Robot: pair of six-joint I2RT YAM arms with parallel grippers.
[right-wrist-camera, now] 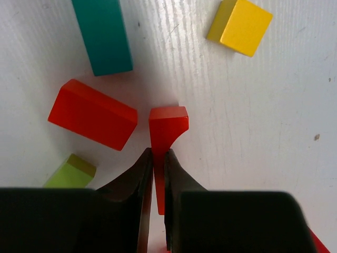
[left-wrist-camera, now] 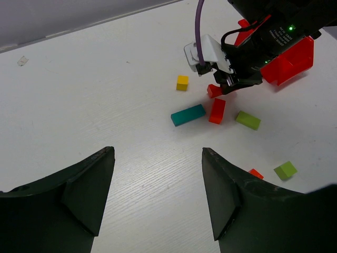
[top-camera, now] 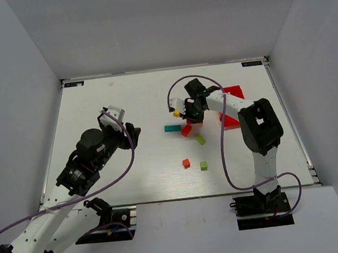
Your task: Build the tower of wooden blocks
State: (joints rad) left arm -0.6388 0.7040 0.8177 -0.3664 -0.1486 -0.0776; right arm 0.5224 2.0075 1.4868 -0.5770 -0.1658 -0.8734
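Note:
The wood blocks lie singly on the white table; no stacked tower shows in any view. My right gripper (right-wrist-camera: 158,153) is shut on a thin red shaped piece (right-wrist-camera: 168,124) that lies level. Beside it lie a red bar (right-wrist-camera: 92,114), a teal bar (right-wrist-camera: 102,34), a yellow cube (right-wrist-camera: 240,26) and a lime block (right-wrist-camera: 71,171). Nearer the arms sit an orange-red cube (top-camera: 186,163) and a lime cube (top-camera: 204,165). My left gripper (left-wrist-camera: 158,184) hangs open over bare table to the left, well short of the teal bar (left-wrist-camera: 188,114).
A red plastic bin (left-wrist-camera: 287,60) stands just behind the right wrist, partly hidden by the arm. The right arm's purple cable (top-camera: 224,157) loops over the table's right half. White walls close in the table's back and sides.

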